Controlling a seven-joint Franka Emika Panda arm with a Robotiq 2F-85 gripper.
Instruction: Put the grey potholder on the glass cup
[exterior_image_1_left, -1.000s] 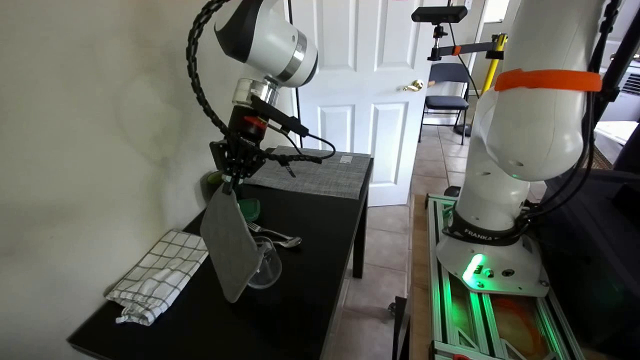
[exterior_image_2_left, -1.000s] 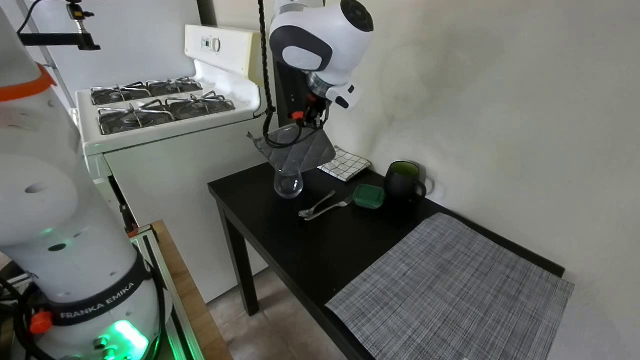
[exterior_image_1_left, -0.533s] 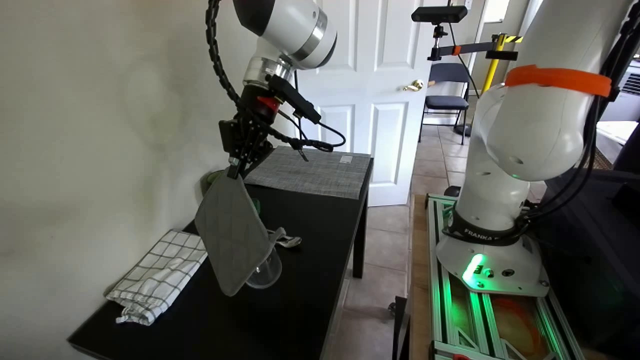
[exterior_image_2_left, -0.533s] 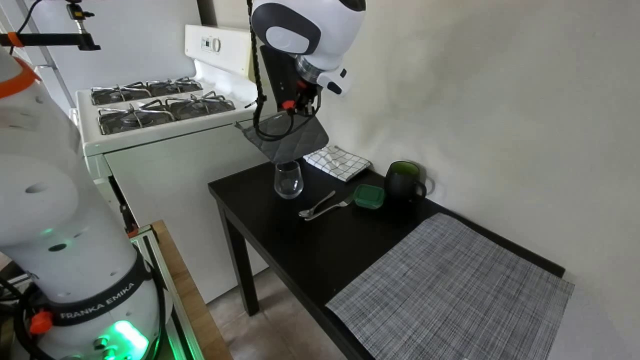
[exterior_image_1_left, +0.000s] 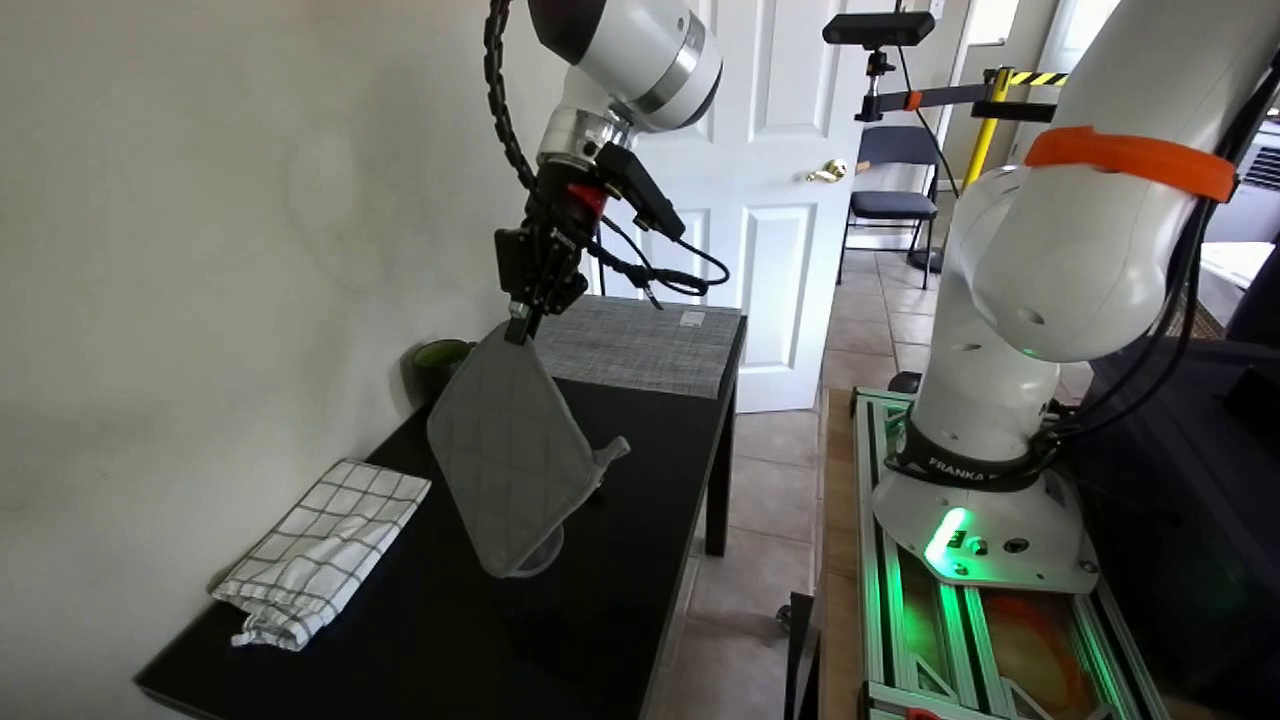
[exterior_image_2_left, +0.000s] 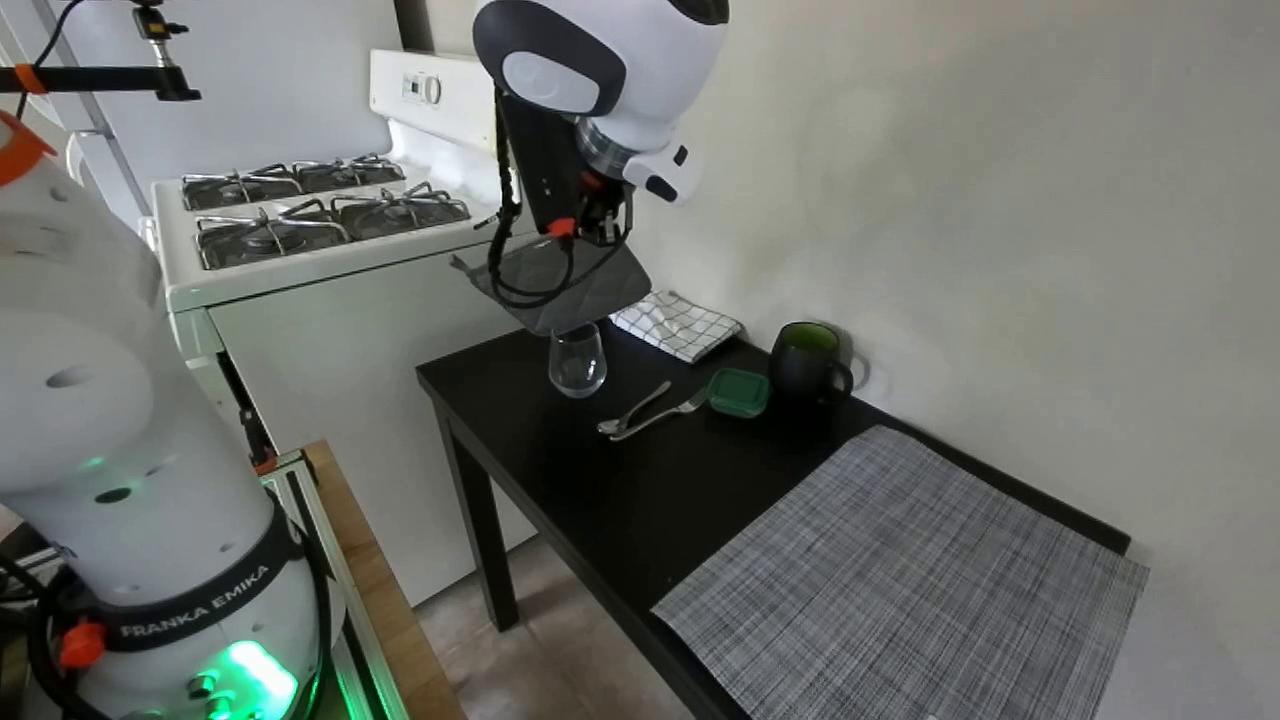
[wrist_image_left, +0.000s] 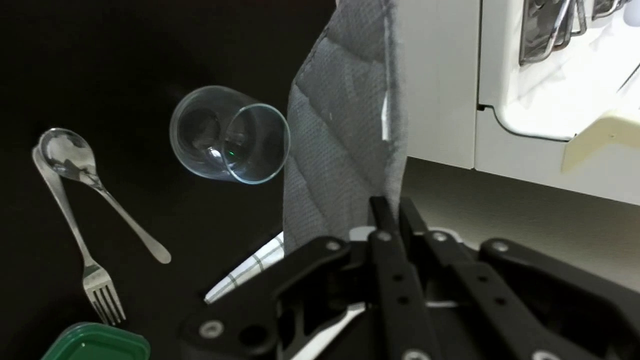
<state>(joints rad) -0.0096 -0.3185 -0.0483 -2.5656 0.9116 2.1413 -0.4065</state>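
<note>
Just now the end effector (exterior_image_1_left: 522, 330) has travelled sideways, and in an exterior view the grey quilted potholder (exterior_image_1_left: 515, 455) has come further across the glass cup (exterior_image_1_left: 545, 556), so that only a piece of the lower bowl is still showing. It covers there also almost all of the spoon (wrist_image_left: 80, 165) and fork (wrist_image_left: 90, 265), which the wrist view shows lying near the cup, while the dark mug (exterior_image_1_left: 433, 372), well apart from the cup, has become better visible. The cup itself has not changed its place: it stands upright on the tabletop (exterior_image_2_left: 640, 510).

The end effector is narrow, pressed together on the upper end of the potholder, which hangs steeply tilted just beside the rim of the cup; whether the two are touching, I cannot tell from where I stand. For the task, I would judge, this means that the carrying is nearly done but the placing is not. Probably the potholder must first be raised over the cup, turned flatter and centred above its rim, and only then be let go; otherwise, its hanging edge could perhaps push the cup over.
</note>
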